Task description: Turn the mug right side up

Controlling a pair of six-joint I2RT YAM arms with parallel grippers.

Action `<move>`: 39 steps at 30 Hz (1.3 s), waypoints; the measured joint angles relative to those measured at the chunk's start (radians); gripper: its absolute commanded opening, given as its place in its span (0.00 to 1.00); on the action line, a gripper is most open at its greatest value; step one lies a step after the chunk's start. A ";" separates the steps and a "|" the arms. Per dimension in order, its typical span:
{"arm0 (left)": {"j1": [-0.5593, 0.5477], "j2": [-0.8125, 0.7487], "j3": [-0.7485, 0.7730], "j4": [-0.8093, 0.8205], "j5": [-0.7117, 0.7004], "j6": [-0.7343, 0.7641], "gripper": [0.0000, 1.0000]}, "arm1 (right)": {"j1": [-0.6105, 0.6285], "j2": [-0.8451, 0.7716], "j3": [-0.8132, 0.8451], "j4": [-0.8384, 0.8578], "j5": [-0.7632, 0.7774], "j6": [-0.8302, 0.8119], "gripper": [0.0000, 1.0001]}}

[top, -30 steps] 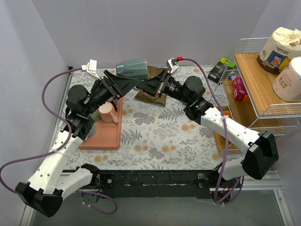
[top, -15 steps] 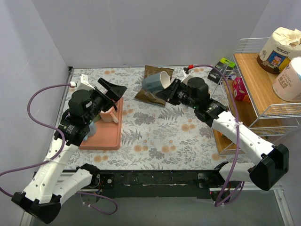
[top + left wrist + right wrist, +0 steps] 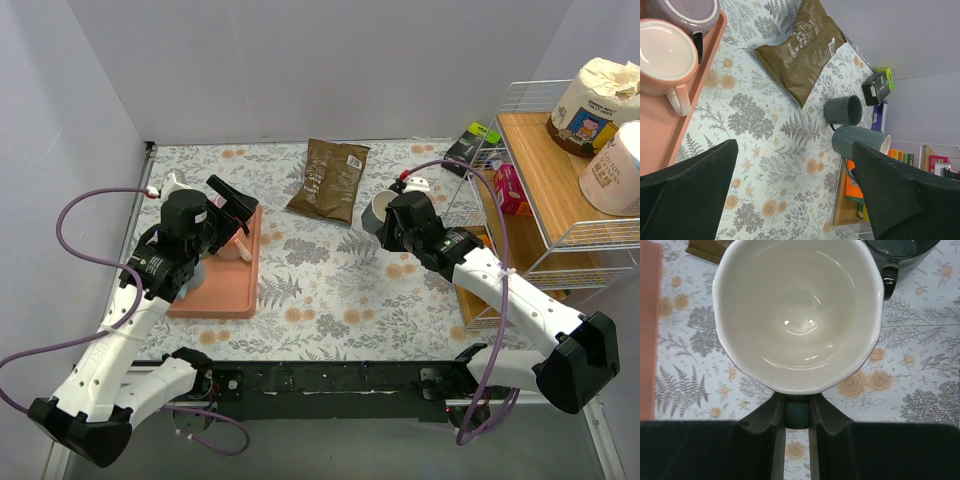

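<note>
The mug (image 3: 797,310), grey-blue outside and white inside, fills the right wrist view with its mouth facing the camera. My right gripper (image 3: 797,407) is shut on its handle. From the left wrist view the mug (image 3: 857,141) appears mouth up beside a dark grey mug (image 3: 842,110). I cannot tell whether it touches the table. From above, the right gripper (image 3: 392,222) hides part of it. My left gripper (image 3: 232,200) is open and holds nothing, over the tray's far end, well left of the mug.
A pink mug (image 3: 667,50) and a purple one (image 3: 682,12) stand on the salmon tray (image 3: 225,290) at the left. A brown bag (image 3: 328,180) lies at the back centre. The dark grey mug (image 3: 378,210) stands by the right gripper. A wire shelf (image 3: 540,200) lines the right edge.
The left gripper let go of the mug and drew back toward the tray. The right arm carried the mug from the back centre to the right and turned it mouth up.
</note>
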 measured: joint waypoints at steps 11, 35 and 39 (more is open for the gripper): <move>0.000 0.013 0.000 -0.058 -0.005 -0.018 0.98 | 0.000 0.196 -0.011 0.096 0.056 -0.169 0.01; 0.000 -0.037 0.047 -0.256 -0.209 -0.095 0.98 | -0.083 0.538 0.190 0.150 0.015 -0.240 0.01; 0.000 -0.037 0.047 -0.280 -0.222 -0.105 0.98 | -0.097 0.584 0.243 0.153 0.007 -0.240 0.01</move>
